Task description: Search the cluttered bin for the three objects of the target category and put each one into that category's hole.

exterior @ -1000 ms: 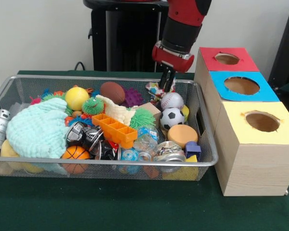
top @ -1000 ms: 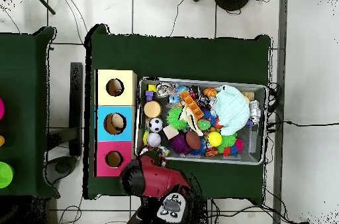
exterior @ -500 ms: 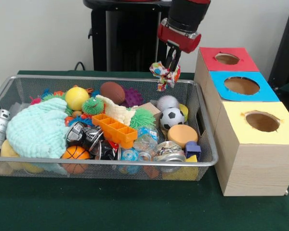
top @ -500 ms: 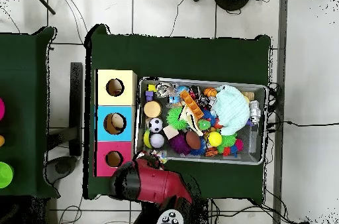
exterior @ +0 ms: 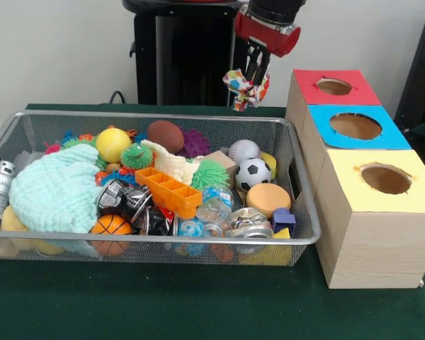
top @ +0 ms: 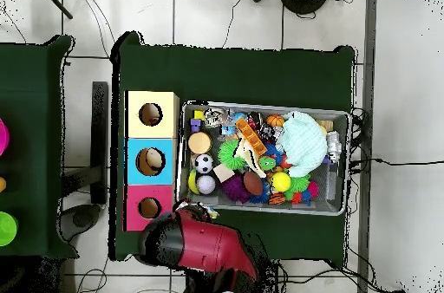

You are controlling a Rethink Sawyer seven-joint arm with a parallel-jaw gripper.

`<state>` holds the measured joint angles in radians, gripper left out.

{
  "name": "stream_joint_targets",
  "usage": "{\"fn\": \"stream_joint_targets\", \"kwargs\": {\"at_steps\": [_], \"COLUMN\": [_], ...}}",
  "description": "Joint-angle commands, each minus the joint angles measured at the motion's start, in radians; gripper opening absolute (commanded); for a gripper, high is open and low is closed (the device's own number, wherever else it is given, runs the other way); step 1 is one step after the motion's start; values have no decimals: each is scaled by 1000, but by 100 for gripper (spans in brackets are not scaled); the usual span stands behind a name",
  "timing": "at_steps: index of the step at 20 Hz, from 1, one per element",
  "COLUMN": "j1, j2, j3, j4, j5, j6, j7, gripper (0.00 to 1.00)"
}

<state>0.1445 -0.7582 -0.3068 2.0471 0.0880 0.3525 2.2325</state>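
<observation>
Green cloth covers our table; our gripper (exterior: 256, 69) is up high, pinching a bright patterned cloth scrap (exterior: 245, 86) that hangs straight down from it; the red hole (exterior: 333, 86) waits just off to the side, a little lower, past the bin (exterior: 290, 152) wall.

Hanging clear above the mesh bin's (exterior: 156, 117) far rim, gripper (exterior: 257, 67) pinching a patterned cloth scrap (exterior: 245, 86), open air all round. Standing just beside it, the red-topped box (exterior: 334, 86), its hole unblocked. Crowding the bin floor edge to edge, balls, cans, a knitted cloth (exterior: 55, 191).
</observation>
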Motion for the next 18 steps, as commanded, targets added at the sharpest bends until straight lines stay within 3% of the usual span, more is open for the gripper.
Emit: {"fn": "stream_joint_targets", "kwargs": {"at_steps": [1, 13, 18], "j1": [-9, -46, -38], "j2": [-61, -37, -62], "j3": [24, 113, 113], "j4": [-69, -124, -122], "j5": [-21, 8, 12], "j6": [138, 120, 140], "j7": [60, 46, 55], "gripper": [0, 0, 0]}}
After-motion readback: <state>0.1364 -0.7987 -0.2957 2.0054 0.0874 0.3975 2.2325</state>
